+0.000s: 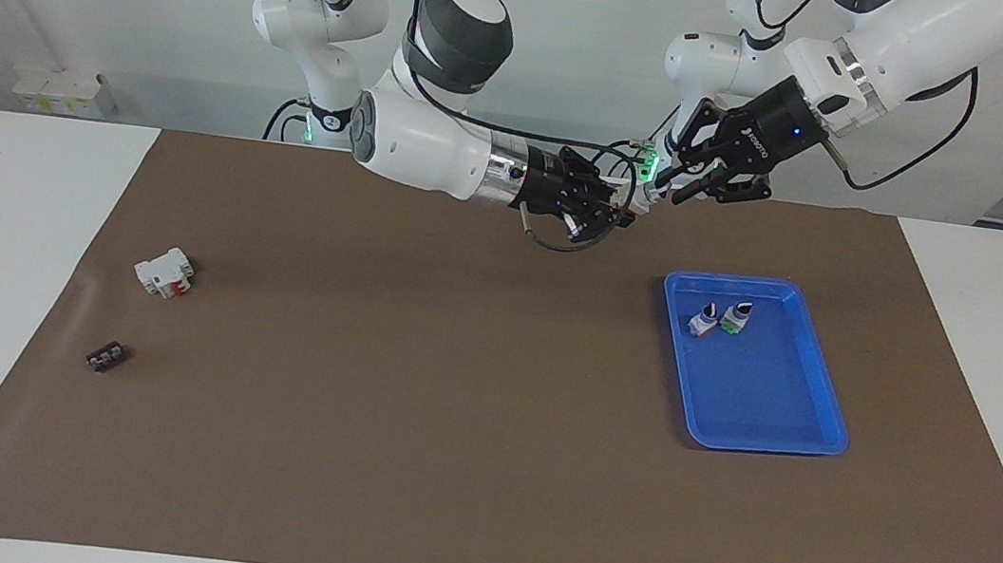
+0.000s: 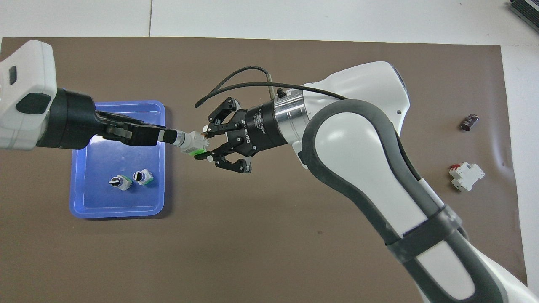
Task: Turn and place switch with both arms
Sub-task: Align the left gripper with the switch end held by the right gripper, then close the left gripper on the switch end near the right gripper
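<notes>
We're in the turn step. The switch is up in the air, just off the tray's edge toward the right arm's end, held by the right gripper alone. The right gripper is clamped on its body end, fingertips closed on it above and below; the base of the held switch shows green in the overhead view, not orange. The left gripper has its fingers around the black knob end, not yet closed on it. So the body sits in the right fingers, the knob between the still open left ones, all in one line.

Next, in our judgement: the left wrist rotates the knob while the right arm holds the body steady, then one gripper lets go and the switch goes down into the blue tray, beside the two switches already there. Risk: the body slipping in the grip during the twist.

Over by the right arm's end, a white block and a small dark part lie untouched on the brown mat.
</notes>
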### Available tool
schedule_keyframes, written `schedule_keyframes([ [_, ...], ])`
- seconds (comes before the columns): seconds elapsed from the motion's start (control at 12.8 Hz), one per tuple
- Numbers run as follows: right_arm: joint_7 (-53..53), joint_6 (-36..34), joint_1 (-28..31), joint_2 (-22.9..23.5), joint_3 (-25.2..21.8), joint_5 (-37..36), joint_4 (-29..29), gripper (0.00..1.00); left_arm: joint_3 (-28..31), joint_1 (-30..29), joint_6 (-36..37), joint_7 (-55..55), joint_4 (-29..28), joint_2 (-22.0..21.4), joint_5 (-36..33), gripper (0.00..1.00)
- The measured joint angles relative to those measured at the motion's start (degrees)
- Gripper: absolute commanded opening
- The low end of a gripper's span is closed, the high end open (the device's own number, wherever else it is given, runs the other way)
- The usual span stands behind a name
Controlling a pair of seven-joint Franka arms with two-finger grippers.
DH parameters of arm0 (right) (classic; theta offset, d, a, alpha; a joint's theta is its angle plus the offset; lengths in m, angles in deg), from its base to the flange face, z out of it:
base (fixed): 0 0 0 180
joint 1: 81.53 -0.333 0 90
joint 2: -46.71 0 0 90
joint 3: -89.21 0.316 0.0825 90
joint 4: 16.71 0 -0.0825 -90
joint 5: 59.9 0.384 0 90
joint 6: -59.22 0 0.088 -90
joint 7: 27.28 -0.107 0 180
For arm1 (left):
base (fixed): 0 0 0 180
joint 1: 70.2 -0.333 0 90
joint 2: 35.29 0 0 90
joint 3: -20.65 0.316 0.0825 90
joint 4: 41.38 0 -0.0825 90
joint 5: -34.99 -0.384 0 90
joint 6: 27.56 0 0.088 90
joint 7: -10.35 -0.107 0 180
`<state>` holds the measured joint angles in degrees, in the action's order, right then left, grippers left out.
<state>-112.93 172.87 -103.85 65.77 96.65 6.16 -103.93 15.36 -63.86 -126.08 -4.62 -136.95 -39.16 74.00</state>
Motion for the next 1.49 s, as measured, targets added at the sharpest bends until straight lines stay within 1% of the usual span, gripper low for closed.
schedule_keyframes([
  [0.08, 0.00, 0.00, 0.00, 0.00, 0.00, 0.00, 0.00, 0.00, 0.00, 0.00, 0.07, -0.01, -0.02, 0.00, 0.00, 0.07],
  [0.16, 0.00, 0.00, -0.01, 0.00, 0.00, 0.00, -0.02, 0.00, -0.02, 0.00, 0.12, -0.03, -0.02, -0.02, 0.10, 0.00],
  [0.55, 0.00, 0.00, 0.00, 0.00, 0.00, 0.00, -0.08, 0.00, -0.04, 0.01, 0.23, 0.32, -0.02, -0.10, 0.39, 0.00],
  [0.78, 0.00, 0.00, 0.00, 0.00, -0.01, 0.00, -0.08, 0.00, -0.08, 0.01, 0.23, 5.32, -0.01, -0.10, 0.39, 0.00],
  [0.94, 0.00, -0.05, 0.01, -0.01, -0.02, 0.00, -0.08, 0.00, -0.12, 0.00, 0.21, 10.42, -0.01, -0.10, 0.39, 0.00],
  [1.49, 0.02, -1.20, 0.41, -0.71, -0.74, -0.01, -0.53, 0.00, -1.61, -0.05, -1.05, 36.73, 0.15, -0.39, 0.01, 0.00],
])
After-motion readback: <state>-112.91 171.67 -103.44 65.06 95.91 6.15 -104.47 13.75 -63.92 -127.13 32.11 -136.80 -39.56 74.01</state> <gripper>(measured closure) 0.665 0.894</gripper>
